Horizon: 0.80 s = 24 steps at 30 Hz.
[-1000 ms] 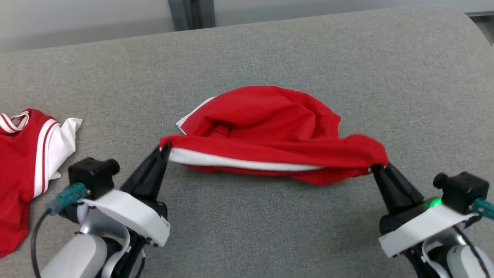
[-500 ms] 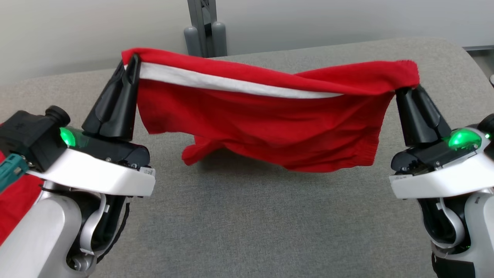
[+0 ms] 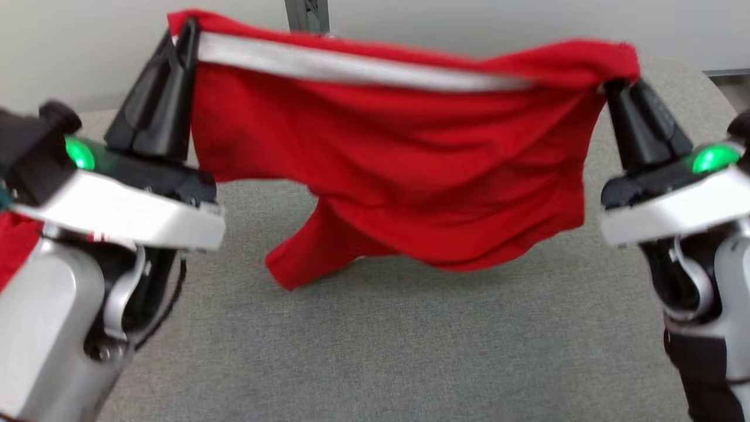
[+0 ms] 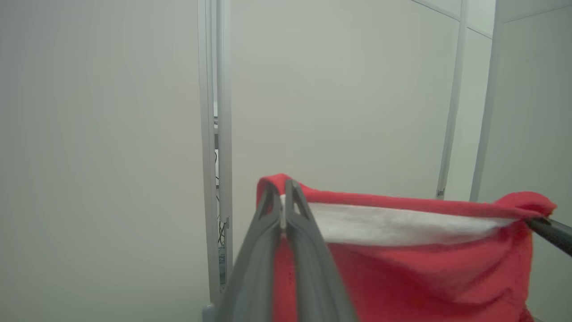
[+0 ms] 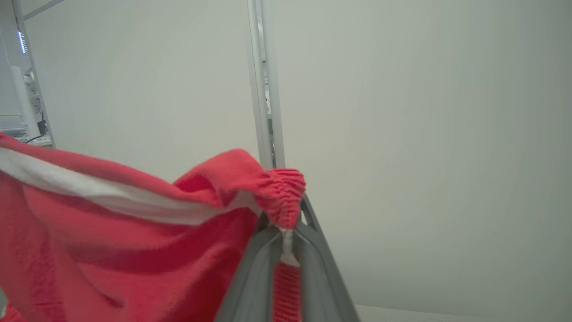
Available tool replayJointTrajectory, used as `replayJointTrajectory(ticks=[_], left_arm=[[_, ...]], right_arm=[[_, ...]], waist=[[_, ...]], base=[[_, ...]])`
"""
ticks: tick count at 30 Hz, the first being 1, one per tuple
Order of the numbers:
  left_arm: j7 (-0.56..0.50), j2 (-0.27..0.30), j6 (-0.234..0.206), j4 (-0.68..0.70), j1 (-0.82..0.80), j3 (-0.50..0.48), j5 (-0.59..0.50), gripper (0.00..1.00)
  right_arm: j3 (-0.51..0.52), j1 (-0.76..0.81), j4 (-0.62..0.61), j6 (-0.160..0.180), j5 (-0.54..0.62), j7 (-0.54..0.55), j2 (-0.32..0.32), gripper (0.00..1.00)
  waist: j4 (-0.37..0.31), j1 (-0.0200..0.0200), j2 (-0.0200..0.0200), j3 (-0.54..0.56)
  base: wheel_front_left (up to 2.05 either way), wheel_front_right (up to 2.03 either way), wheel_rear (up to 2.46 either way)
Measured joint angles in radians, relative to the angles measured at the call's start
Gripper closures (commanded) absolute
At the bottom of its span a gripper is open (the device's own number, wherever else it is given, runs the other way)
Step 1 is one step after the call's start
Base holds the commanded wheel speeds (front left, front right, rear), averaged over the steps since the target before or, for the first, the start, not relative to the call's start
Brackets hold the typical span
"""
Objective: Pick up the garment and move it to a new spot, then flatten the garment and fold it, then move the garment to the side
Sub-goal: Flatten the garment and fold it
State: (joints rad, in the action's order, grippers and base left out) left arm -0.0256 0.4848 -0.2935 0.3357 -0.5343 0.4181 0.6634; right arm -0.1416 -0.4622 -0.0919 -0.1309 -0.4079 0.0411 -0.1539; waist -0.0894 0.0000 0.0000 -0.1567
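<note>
Your red garment (image 3: 398,176) hangs in the air over the grey cushion (image 3: 375,351), its white-banded top edge stretched between both grippers. The left gripper (image 3: 186,29) pinches one top corner, the right gripper (image 3: 612,88) the other. The wrist views show you cloth clamped between pressed-together fingers, the right on gathered elastic. The head view adds another red cloth (image 3: 12,246) at far left.

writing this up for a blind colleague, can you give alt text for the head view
A red garment with a white band along its top edge hangs stretched between the left claw and the right claw, each shut on a top corner. Its lower edge hangs over a grey fabric surface; the picture is slightly blurred.
</note>
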Motion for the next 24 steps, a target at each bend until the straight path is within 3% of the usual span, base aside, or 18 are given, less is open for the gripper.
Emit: replayJointTrajectory(ticks=[5,13,19,24], left_arm=[[-0.027,-0.024,0.059,-0.169,-0.158,0.005,0.021,1.0],[-0.056,-0.11,0.166,-0.535,-0.494,0.013,0.052,1.0],[0.007,-0.177,0.233,-0.825,-0.768,0.02,0.024,1.0],[0.091,-0.231,0.285,-1.03,-0.907,0.018,0.016,1.0]], right_arm=[[-0.028,-0.18,0.16,0.0,-0.012,-0.009,-0.017,1.0],[-0.081,-0.54,0.482,0.0,-0.067,-0.058,-0.008,1.0],[-0.099,-0.822,0.736,0.0,-0.07,-0.164,-0.002,1.0],[-0.145,-0.956,0.928,0.0,-0.072,-0.249,0.023,1.0]], waist=[[0.001,0.0,0.0,-0.038],[0.0,0.0,0.0,-0.129],[0.008,0.0,-0.0001,-0.205],[0.025,0.0,0.0,-0.239]], base=[[0.0,0.0,0.0],[0.0,0.0,0.0],[0.0,0.0,0.0],[0.0,0.0,0.0]])
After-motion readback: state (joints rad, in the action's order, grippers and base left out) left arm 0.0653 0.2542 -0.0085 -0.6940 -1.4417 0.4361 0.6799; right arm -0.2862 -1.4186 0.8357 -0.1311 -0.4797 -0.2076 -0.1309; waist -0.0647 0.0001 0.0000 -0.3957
